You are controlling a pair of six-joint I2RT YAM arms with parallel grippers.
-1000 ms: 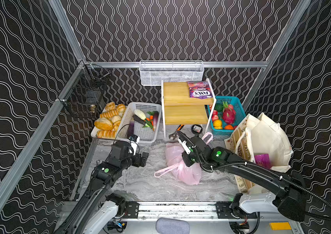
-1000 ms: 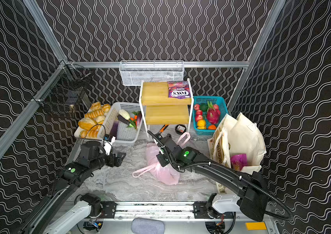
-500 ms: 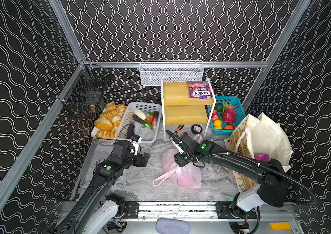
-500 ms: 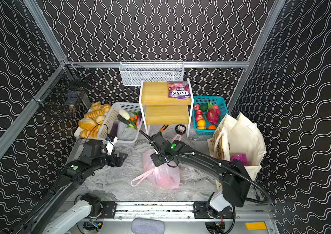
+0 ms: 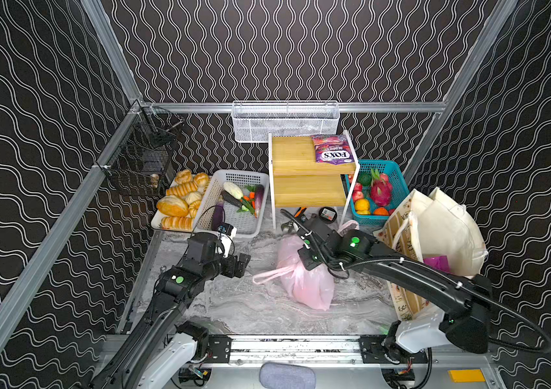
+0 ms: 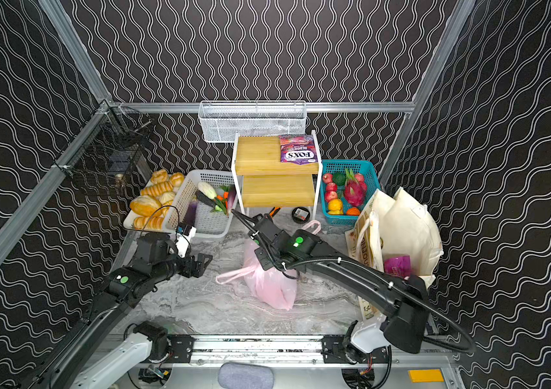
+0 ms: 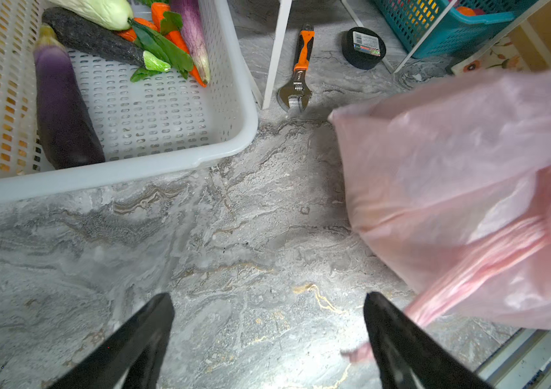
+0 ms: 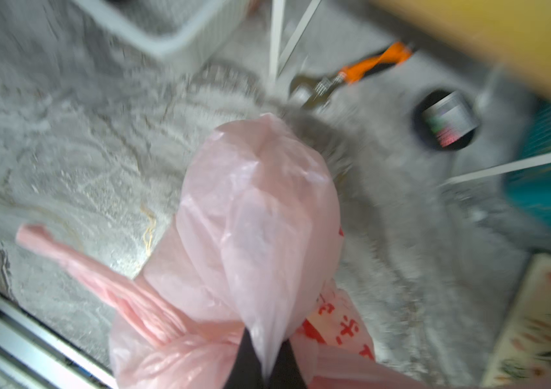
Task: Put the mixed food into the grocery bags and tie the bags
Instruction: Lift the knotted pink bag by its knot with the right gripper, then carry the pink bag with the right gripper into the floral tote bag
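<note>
Arms (image 5: 402,274) black, bases (image 5: 169,357) white, left end effector (image 7: 267,298) black (green lights (image 5: 355,240)).

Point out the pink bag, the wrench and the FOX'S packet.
pink bag (image 5: 307,289): in a top view, its bulging body.
wrench (image 7: 302,59): left wrist view, its orange handle.
FOX'S packet (image 5: 334,155): in a top view, its white lettering.

Your right gripper (image 6: 263,262) is gripping the top of the pink plastic bag (image 6: 272,286) at mid-table, its jaws hiding under the wrist. Your left gripper (image 6: 201,264) is hovering just left of the bag's loop handle (image 6: 230,277), jaws standing apart. The canvas tote (image 6: 408,229) is leaning at right, holding a purple packet (image 6: 397,266).
</note>
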